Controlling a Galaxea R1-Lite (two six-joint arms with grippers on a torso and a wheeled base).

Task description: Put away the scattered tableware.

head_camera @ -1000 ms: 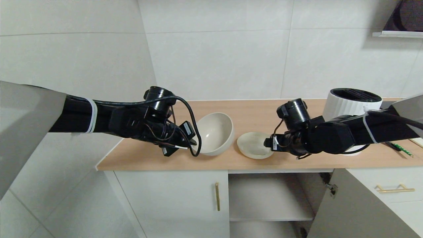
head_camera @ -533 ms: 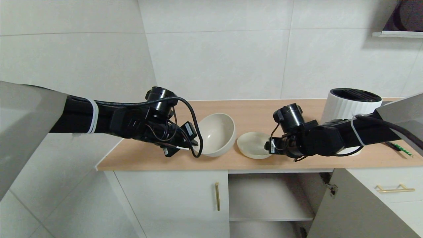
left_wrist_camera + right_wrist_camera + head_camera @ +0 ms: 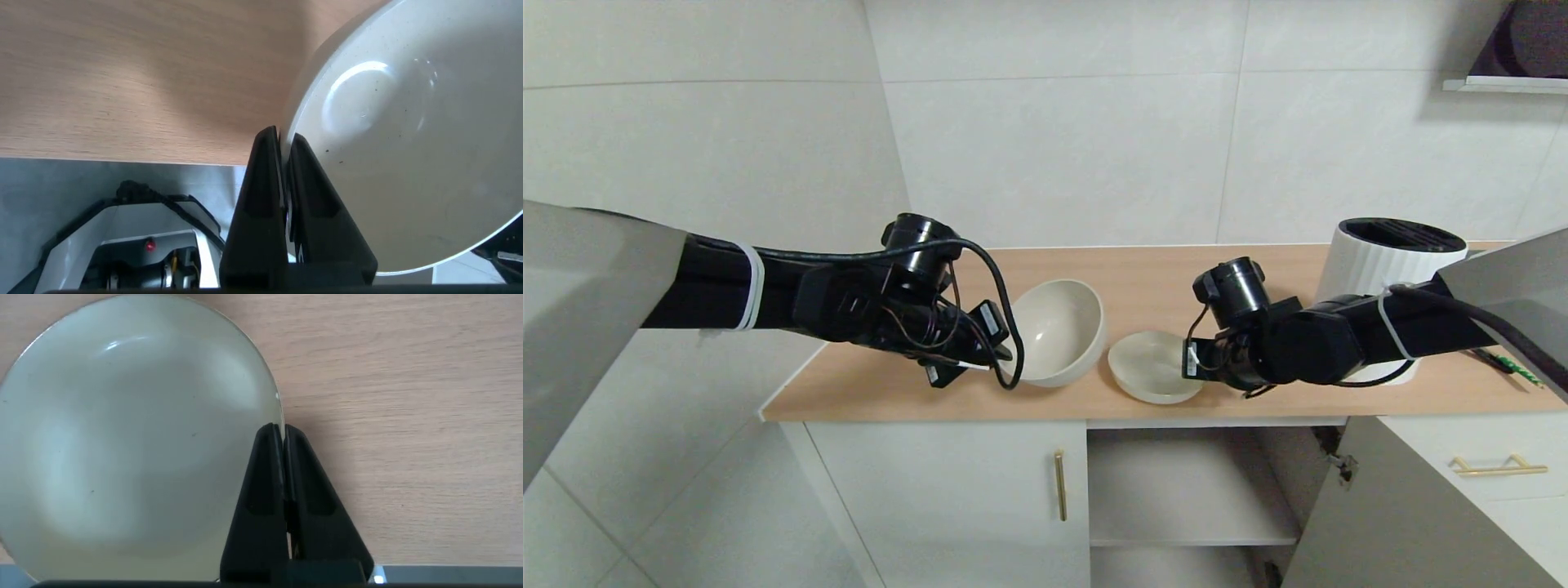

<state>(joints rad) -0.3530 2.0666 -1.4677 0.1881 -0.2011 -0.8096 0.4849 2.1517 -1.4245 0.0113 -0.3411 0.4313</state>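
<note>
A cream bowl (image 3: pixel 1058 327) is held tilted above the wooden counter (image 3: pixel 1143 278), its opening facing up and toward me. My left gripper (image 3: pixel 1005 353) is shut on the bowl's near-left rim, and the left wrist view has the two fingers (image 3: pixel 282 175) pinching that rim with the bowl (image 3: pixel 417 139) beside them. A small pale plate (image 3: pixel 1150 366) sits tipped near the counter's front edge. My right gripper (image 3: pixel 1191 359) is shut on its right rim; the right wrist view has the fingers (image 3: pixel 282 469) clamping the edge of the plate (image 3: pixel 131 449).
A white ribbed cylindrical container (image 3: pixel 1388 253) stands at the right of the counter behind my right arm. Below, a cabinet door (image 3: pixel 1388 514) hangs open, with a bare shelf (image 3: pixel 1184 498) inside. A closed door with a gold handle (image 3: pixel 1060 486) lies to its left.
My right gripper has closed on the plate's rim. The left arm and bowl have barely moved.
</note>
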